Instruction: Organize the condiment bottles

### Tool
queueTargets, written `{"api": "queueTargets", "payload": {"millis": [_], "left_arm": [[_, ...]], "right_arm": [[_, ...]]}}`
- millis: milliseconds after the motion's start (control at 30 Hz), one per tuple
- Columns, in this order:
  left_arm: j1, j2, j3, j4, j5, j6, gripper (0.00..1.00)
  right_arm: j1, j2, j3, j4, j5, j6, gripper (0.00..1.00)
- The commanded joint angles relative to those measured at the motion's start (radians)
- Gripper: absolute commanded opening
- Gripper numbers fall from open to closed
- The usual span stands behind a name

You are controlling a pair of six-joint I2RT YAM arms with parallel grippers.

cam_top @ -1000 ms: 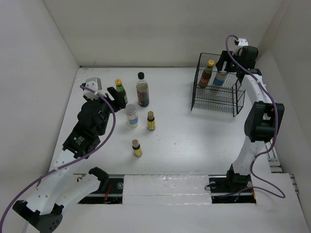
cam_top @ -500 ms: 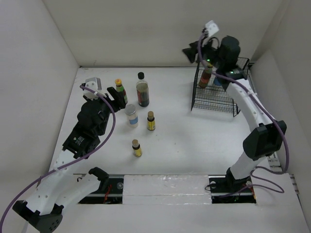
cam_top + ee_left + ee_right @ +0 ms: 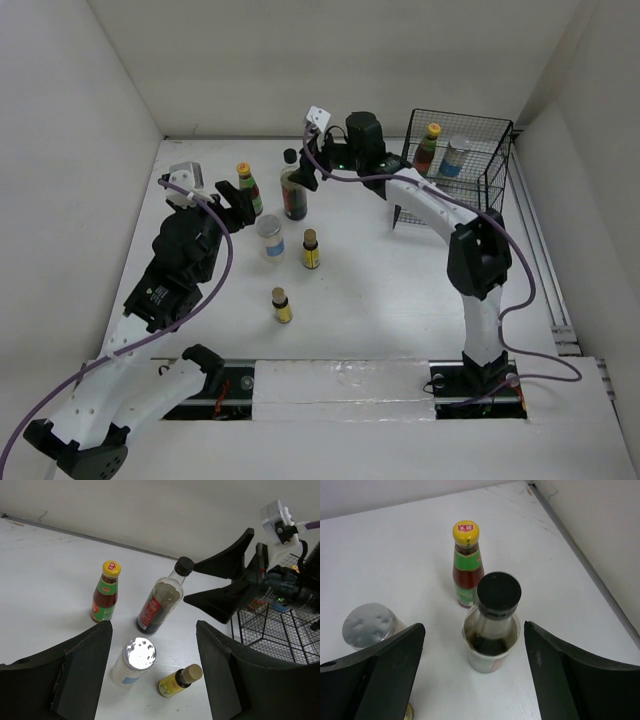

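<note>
— Status of right gripper?
— Spread wide, facing upright black-capped dark bottle on surface, not touching.
— Left gripper?
— Released too, holding nothing; yellow-capped sauce bottle and silver-lidded jar just beyond it.

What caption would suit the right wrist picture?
Open right gripper frames the black-capped dark bottle, with a yellow-capped sauce bottle behind and a silver-lidded jar beside it.

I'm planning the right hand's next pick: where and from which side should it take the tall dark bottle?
Probably the neck just below the cap, from the basket side. The dark bottle stands upright with a narrow neck, the yellow-capped bottle and jar stand on its other side, and the open right hand faces it from there.
</note>
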Motion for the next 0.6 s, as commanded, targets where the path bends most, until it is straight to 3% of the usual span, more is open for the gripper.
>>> {"api": "queueTargets", "payload": {"millis": [0, 267, 467, 500, 567], "left_arm": [[0.005, -0.009, -0.004, 0.050, 0.016, -0.001, 0.64], [0.005, -0.019, -0.004, 0.050, 0.016, -0.001, 0.64], [0.005, -0.019, -0.004, 0.050, 0.016, -0.001, 0.64], [0.005, -0.019, -0.004, 0.050, 0.016, -0.001, 0.64], [0.005, -0.019, -0.004, 0.050, 0.016, -0.001, 0.64]], "right_arm": [[-0.007, 0.049, 0.126, 0.051, -0.001, -0.021, 0.86], [0.013, 0.192, 0.241, 0.135, 0.035, 0.061, 0.81], [0.022, 0.235, 0.272, 0.290, 0.010, 0.173, 0.46], [0.022, 0.235, 0.245, 0.313, 0.010, 0.187, 0.33], [0.022, 0.203, 0.202, 0.427, 0.010, 0.237, 0.26]]}}
